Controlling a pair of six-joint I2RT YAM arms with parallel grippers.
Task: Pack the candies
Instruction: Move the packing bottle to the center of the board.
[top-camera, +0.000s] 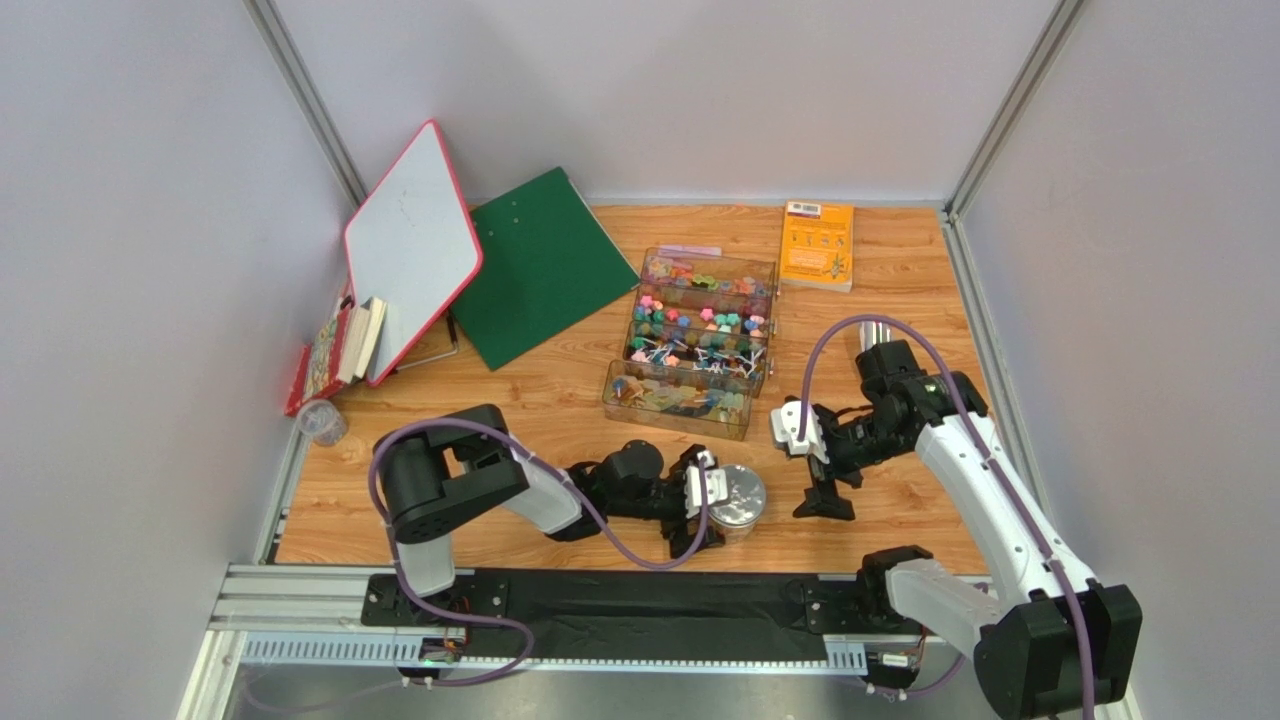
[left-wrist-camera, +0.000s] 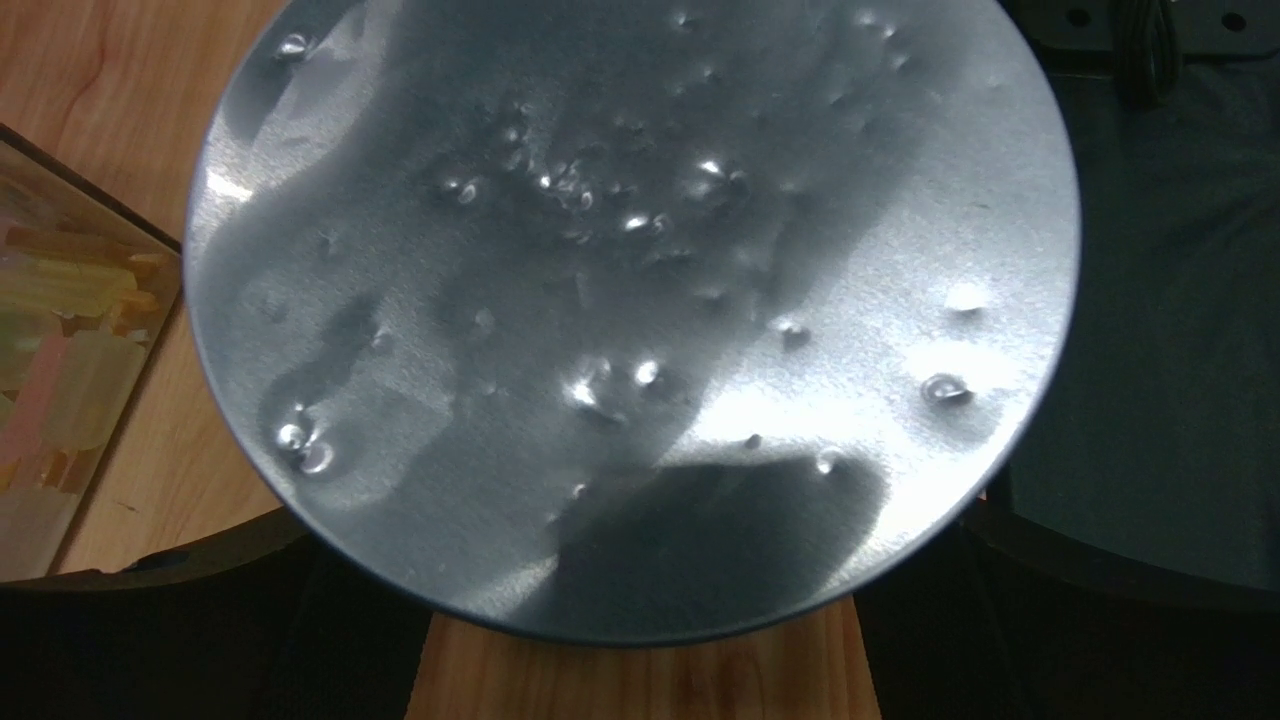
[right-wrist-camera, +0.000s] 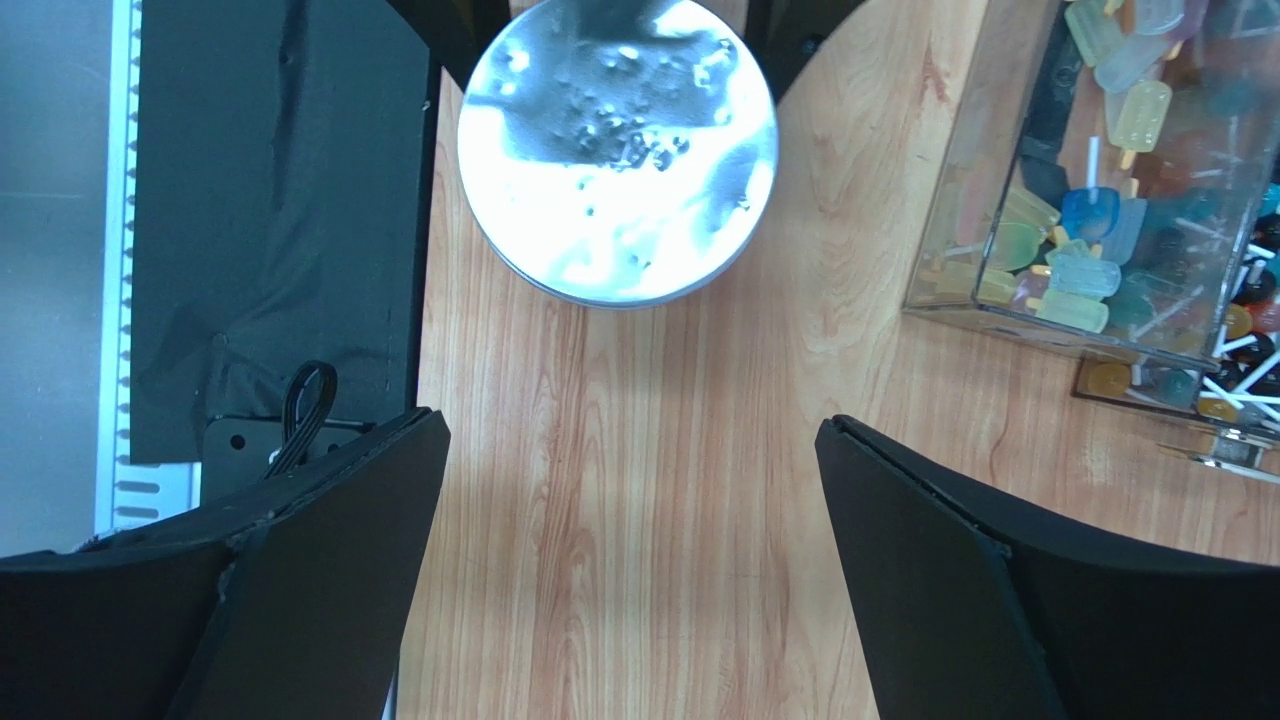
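Note:
The candies (top-camera: 699, 333) fill a clear compartment box (top-camera: 706, 270) at mid-table. In the right wrist view they (right-wrist-camera: 1104, 210) are pastel lollies on white sticks at the top right. In the left wrist view they (left-wrist-camera: 60, 360) are a blur at the left edge. My left gripper (top-camera: 718, 495) is open around a round metal tin (top-camera: 738, 495) standing on the wood in front of the box. The tin's dented silver top (left-wrist-camera: 631, 300) fills the left wrist view, with a dark finger on either side of it. My right gripper (top-camera: 824, 492) is open and empty over bare wood (right-wrist-camera: 631, 570), right of the tin (right-wrist-camera: 618, 150).
An orange booklet (top-camera: 818, 245) lies at the back right. A green clipboard (top-camera: 541, 263), a red-edged white board (top-camera: 410, 248), books (top-camera: 338, 353) and a clear cup (top-camera: 319, 423) are at the left. A black mat (top-camera: 631, 600) runs along the near edge.

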